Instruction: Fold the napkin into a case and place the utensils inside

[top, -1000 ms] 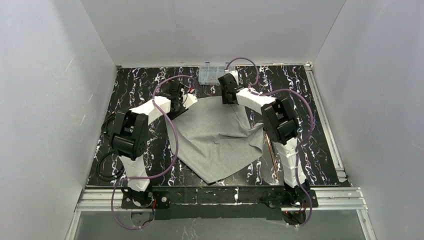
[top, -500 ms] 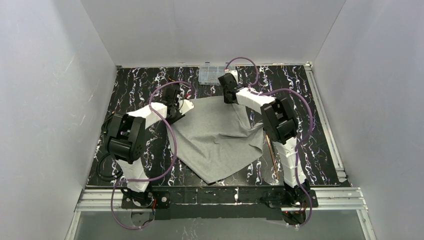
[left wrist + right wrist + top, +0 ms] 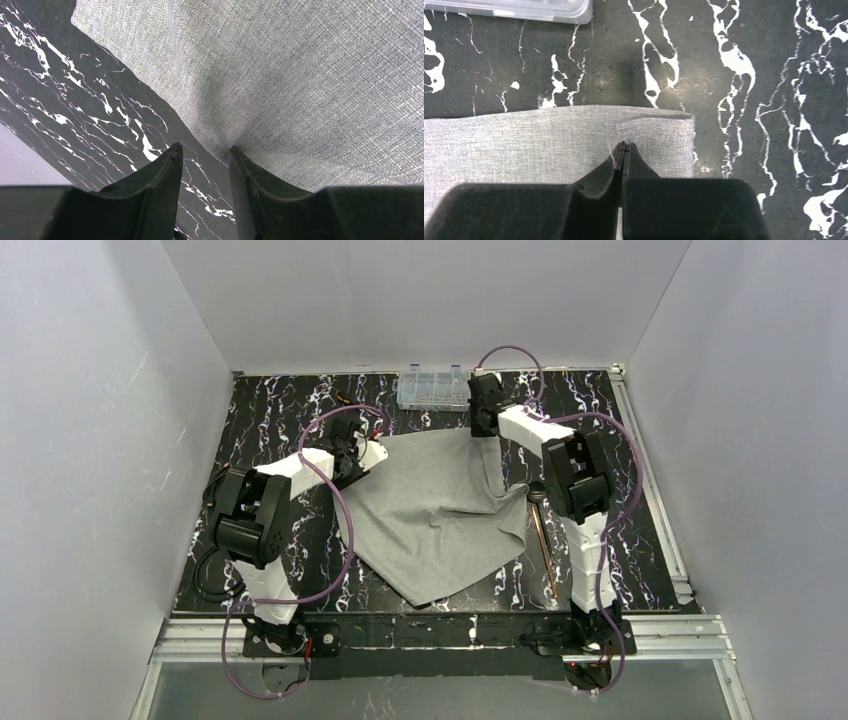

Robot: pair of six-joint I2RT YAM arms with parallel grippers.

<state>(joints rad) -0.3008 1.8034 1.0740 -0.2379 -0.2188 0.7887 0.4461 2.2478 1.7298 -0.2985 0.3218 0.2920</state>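
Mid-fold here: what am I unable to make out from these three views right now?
- Top view: the utensils are thin streaks partly behind the right arm, so they cannot be counted.
- Left wrist view: whether the napkin edge lies over or under one finger of the open left gripper. That finger covers it.
- Right wrist view: how much cloth the shut right gripper pinches. Its fingers hide it.
- Top view: the contents of the clear box are too small. The right wrist view cuts the box off.

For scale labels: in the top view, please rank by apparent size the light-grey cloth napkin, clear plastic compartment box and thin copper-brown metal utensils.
light-grey cloth napkin
clear plastic compartment box
thin copper-brown metal utensils, longer but far slimmer
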